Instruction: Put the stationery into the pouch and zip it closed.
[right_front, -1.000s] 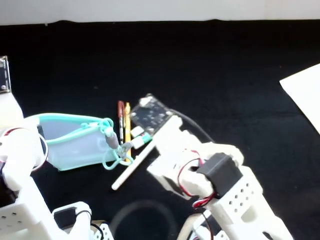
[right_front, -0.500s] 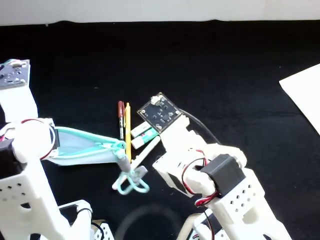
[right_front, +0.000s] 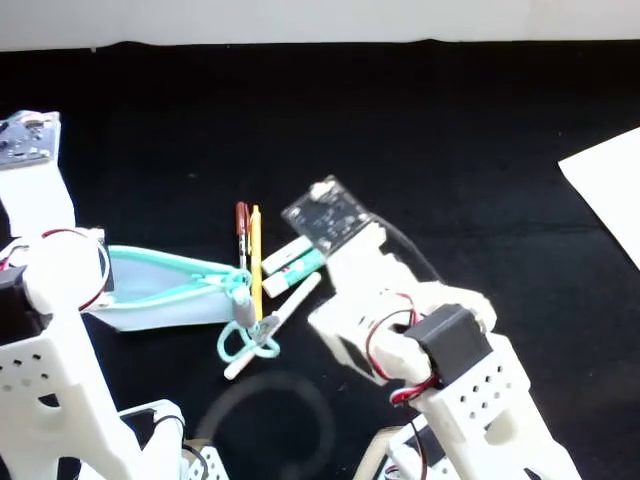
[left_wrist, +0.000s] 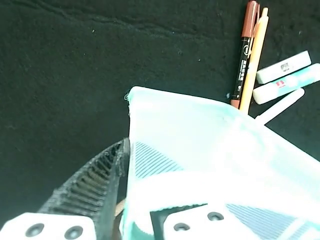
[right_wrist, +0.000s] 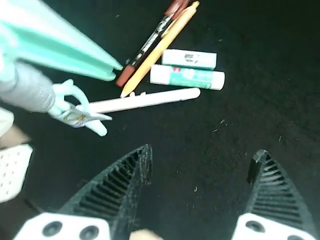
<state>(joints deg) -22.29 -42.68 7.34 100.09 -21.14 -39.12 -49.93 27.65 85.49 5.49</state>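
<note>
Pulled up on its edge now, the pouch (right_front: 160, 292) sits pinched in the left claw (left_wrist: 131, 200), just beside the pens (right_front: 255, 250). The right claw (right_wrist: 202, 156) is spread wide above the white stick (right_wrist: 145, 100). It should drop straight over one thing, then squeeze gently.

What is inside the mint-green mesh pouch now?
No stationery shows through the mint-green mesh pouch; the brown marker and yellow pencil lie outside. The left arm covers its end.

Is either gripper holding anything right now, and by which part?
The left gripper is shut on the pouch, gripping its fabric at the end away from the zipper pull. The right gripper is open, holding nothing.
</note>
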